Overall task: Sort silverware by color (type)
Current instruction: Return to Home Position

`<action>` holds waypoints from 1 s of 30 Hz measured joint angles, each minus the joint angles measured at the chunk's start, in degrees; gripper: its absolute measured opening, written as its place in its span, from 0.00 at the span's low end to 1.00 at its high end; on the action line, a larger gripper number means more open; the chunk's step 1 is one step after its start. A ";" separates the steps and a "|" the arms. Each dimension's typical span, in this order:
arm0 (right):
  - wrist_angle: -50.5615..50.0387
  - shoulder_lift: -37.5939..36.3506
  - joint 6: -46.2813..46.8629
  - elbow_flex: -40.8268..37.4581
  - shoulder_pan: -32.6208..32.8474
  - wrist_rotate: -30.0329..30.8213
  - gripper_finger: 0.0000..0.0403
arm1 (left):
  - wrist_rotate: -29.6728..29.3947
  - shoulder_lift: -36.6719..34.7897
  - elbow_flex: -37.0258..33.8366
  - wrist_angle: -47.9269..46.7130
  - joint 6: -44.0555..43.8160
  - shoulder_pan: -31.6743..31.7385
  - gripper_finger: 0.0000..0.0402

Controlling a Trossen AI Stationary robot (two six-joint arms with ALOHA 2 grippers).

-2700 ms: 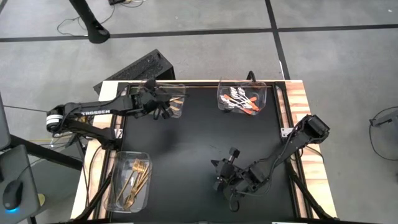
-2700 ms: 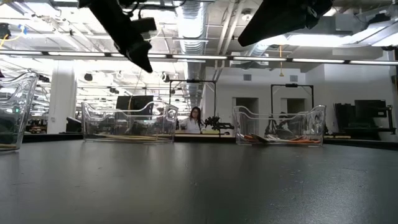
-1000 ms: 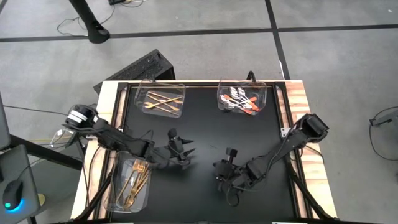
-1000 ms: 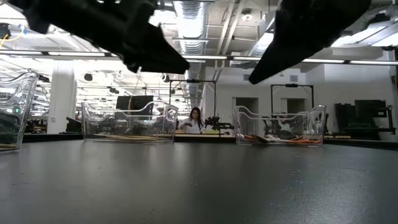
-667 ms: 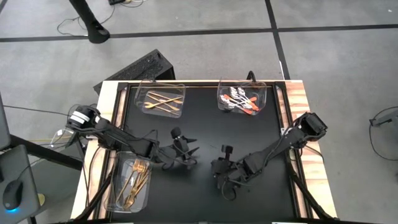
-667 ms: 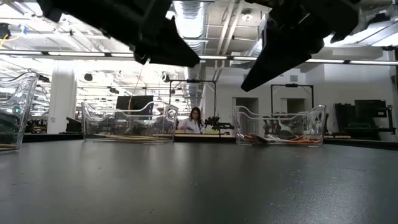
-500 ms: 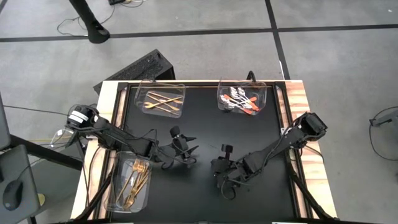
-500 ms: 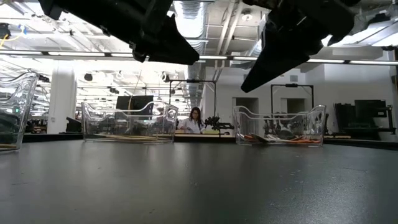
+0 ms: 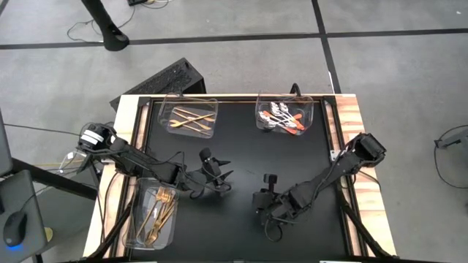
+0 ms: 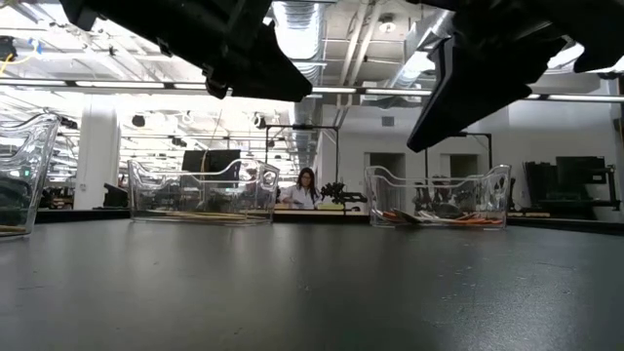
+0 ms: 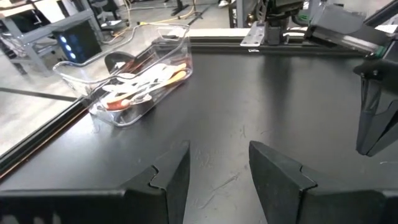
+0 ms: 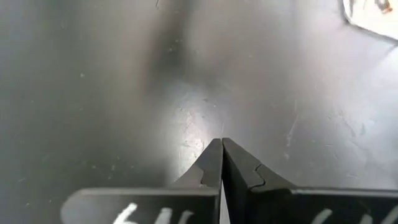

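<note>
The silverware lies in three clear trays: slim gold knives (image 9: 191,119) at the far left, orange-handled spoons (image 9: 284,120) at the far right (spoons (image 11: 144,78) also in the left wrist view), and gold forks (image 9: 157,212) at the near left. My left gripper (image 9: 224,180) hovers open over the middle of the black table, with nothing between its fingers (image 11: 217,168). My right gripper (image 9: 259,210) hangs shut and slanting down above bare table (image 12: 222,152), right of the left one.
The black mat (image 9: 241,153) between the trays bears nothing under the two grippers. Wooden table edges (image 9: 349,124) run along both sides. The right arm (image 11: 373,118) shows close by in the left wrist view. A person stands far off in the room (image 10: 307,185).
My left gripper has risen a little and drifted slightly toward the table's right, staying open. My right gripper has drawn back slightly toward the table's near right, still shut. The silverware in the trays has not moved.
</note>
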 joint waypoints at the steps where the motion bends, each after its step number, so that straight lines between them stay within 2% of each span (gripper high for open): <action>1: 0.03 0.00 -0.05 0.00 -0.12 -0.74 0.07 | 0.02 -0.15 -0.02 -0.02 0.01 -0.02 0.37; 7: 2.77 -0.02 -8.49 0.00 -2.21 -3.05 0.07 | 0.02 -2.50 -0.07 0.00 -0.53 -0.02 0.37; 10: 1.91 -0.02 -7.23 0.01 -2.79 -1.96 0.06 | -0.02 -3.67 -0.07 0.16 1.15 -0.31 0.37; 13: -3.61 -0.07 -3.10 0.02 -2.75 -1.20 0.05 | -0.16 -3.73 -0.07 1.01 2.85 -0.75 0.36; 15: -7.44 -0.38 0.46 0.01 -2.12 2.60 0.04 | -0.58 -3.73 -0.07 1.71 2.86 -0.87 0.35; 18: -11.75 -2.42 4.89 0.00 -0.68 11.86 0.05 | -1.59 -3.74 -0.07 3.33 5.08 -0.85 0.34; 21: -14.94 -6.17 6.04 -0.13 0.50 17.61 0.06 | -1.62 -6.58 -0.13 3.69 9.27 -0.93 0.32; 25: -14.20 -15.42 6.22 -5.04 0.68 19.85 0.04 | -0.09 -14.07 -1.64 4.19 12.72 -0.92 0.29; 28: -6.61 -24.49 5.37 -12.45 1.36 20.84 0.04 | 2.82 -19.91 -5.34 7.75 14.71 -0.90 0.27; 30: 5.29 -30.61 1.03 -18.49 1.82 20.76 0.04 | 5.50 -22.23 -9.51 14.73 15.78 -0.57 0.25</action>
